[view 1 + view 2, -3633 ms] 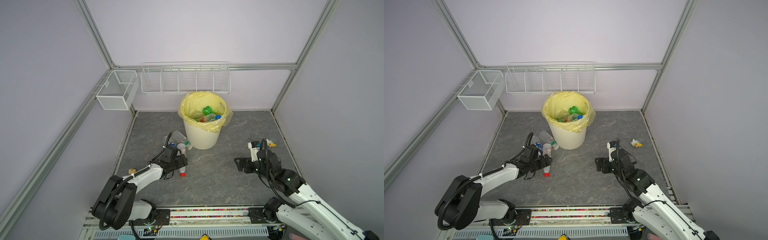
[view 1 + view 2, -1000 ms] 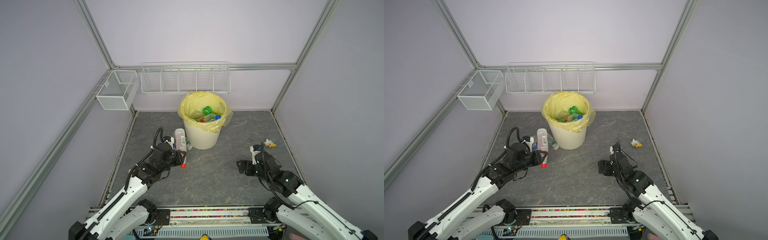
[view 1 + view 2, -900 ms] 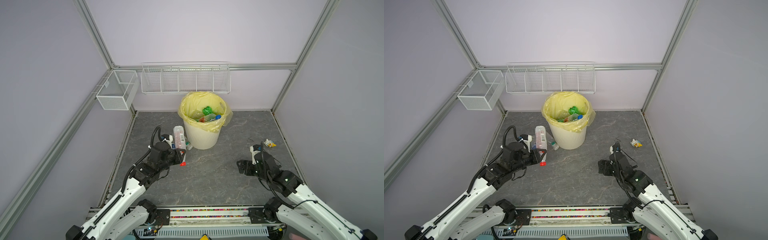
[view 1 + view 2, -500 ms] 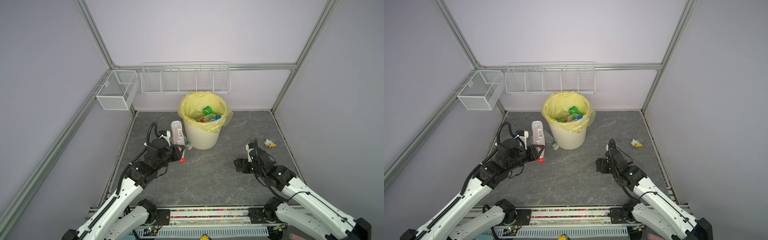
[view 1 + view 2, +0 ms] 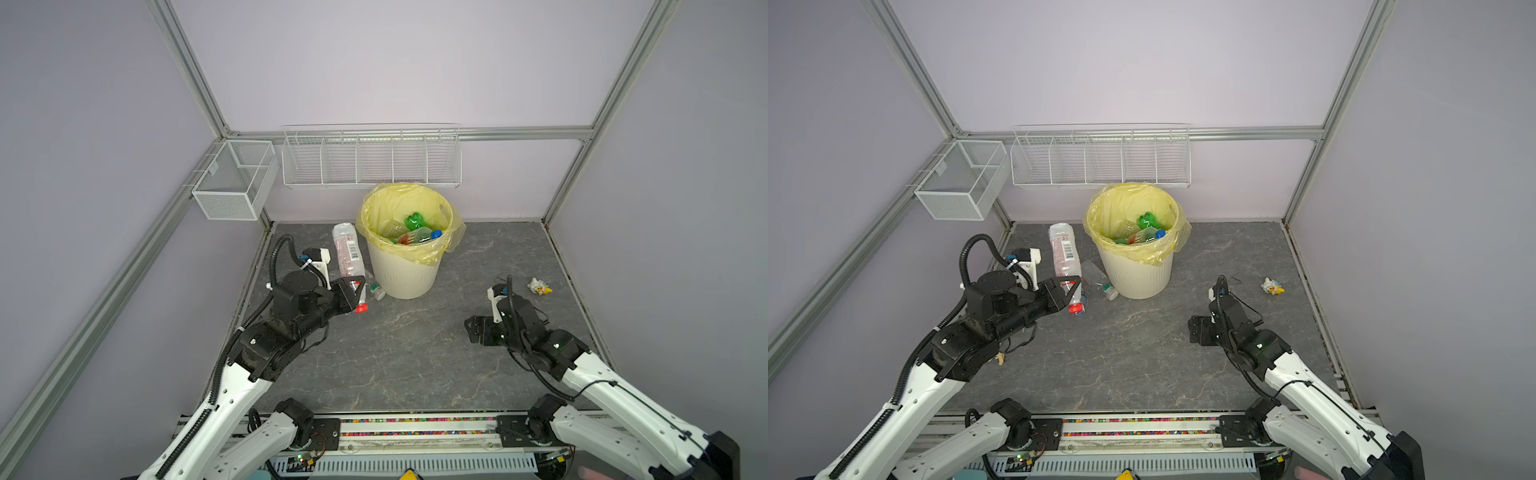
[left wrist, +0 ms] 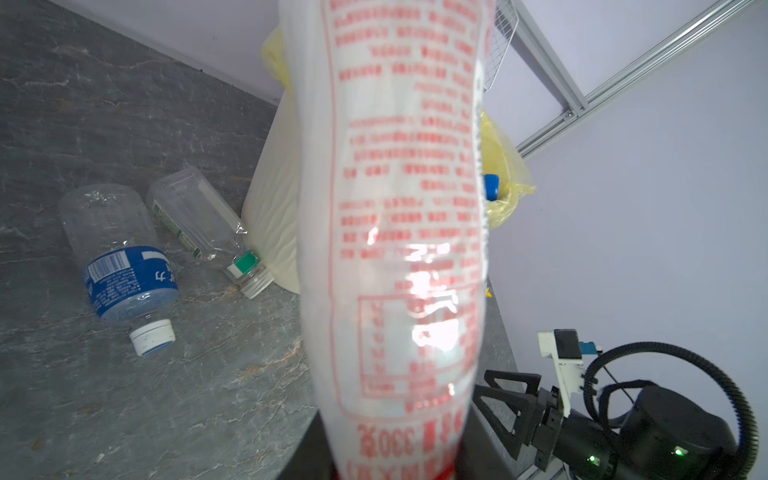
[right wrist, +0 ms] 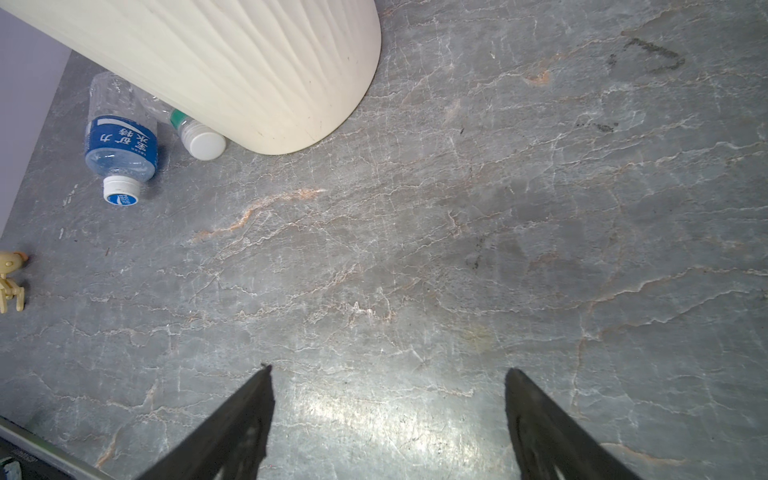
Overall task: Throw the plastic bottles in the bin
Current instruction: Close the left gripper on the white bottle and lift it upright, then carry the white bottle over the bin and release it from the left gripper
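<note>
Mostly, the left wrist view is filled by the red-capped bottle. Its base runs off the frame, its red print is blurred, and the jaws holding it are dark blurs on both sides of it at the bottom of the frame. In both top views the left gripper is clamped on this bottle just behind the cap, lifted off the surface. The bottle is between the bin and the left edge. Its long axis runs front to back, with the cap toward the front edge and the base toward the back edge beside the bin's rim. How steeply it tilts is hard to judge.

The bin stands at the middle of the back edge. Its contents are a jumble, and only a green bottle and a blue cap read clearly.

At the bin's foot, on the side toward the left edge, a blue-labelled bottle and a clear bottle lie on their sides. Both have their caps toward the front edge. From above the blue-labelled one is largely hidden behind the gripper.

The right gripper hangs over bare surface near the right edge, its jaws spread wide with nothing between them. Only its fingertips enter the right wrist view, where a small figure is cut off by the frame.
</note>
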